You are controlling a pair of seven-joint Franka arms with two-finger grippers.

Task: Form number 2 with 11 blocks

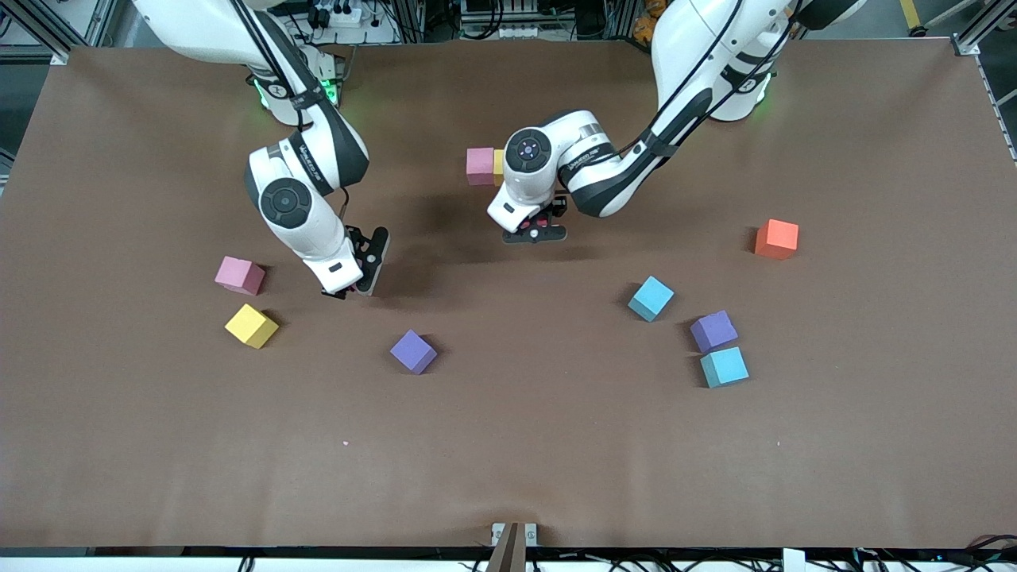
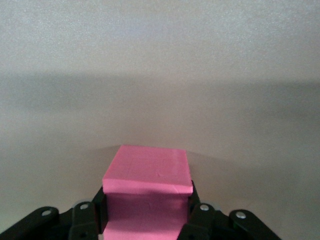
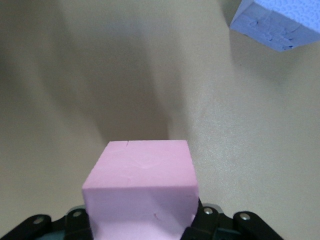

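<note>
Front view, going from the right arm's end of the desk (image 1: 508, 477) across: a pink block (image 1: 239, 275) and a yellow block (image 1: 251, 326) sit near each other, the yellow one closer to the camera-side edge. No containers anywhere, just loose cubes.

The right gripper (image 1: 355, 280) hangs over bare desk just beside those two, and the right wrist view shows its jaws clamped on a pale pink cube (image 3: 142, 192), sitting squarely between them. A purple block (image 1: 413, 351) lies a bit nearer the camera edge.

Mid-desk, toward the robots' edge, a pink cube (image 1: 480, 166) touches a yellow one (image 1: 498, 163). The left gripper (image 1: 537, 232) is just next to that pair, jaws closed on a hot pink cube (image 2: 147, 192).

Toward the left arm's end: light blue (image 1: 651, 298), another purple (image 1: 713, 330) touching a second light blue (image 1: 724, 367), and an orange-red cube (image 1: 776, 238) on its own.
</note>
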